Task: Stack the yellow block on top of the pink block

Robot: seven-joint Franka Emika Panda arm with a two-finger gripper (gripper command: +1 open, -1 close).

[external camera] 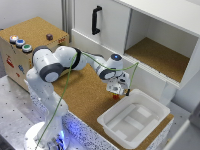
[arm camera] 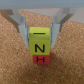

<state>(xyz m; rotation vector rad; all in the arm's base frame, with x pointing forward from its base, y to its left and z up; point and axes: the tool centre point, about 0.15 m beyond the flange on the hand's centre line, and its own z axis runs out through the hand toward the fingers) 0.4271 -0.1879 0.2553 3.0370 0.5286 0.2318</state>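
Gripper (arm camera: 40,33) clamps the yellow block (arm camera: 40,44), half hiding the pink block (arm camera: 41,59).

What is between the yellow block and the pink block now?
Nothing. In the wrist view, the yellow block is held above the pink block, not touching it, between the gripper fingers.

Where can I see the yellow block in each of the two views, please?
Exterior view: the yellow block is a small speck under the pincer, near the white tub.
Wrist view: between the pincer's fingers, held above the pink block.
Shared landmark: the cork surface.
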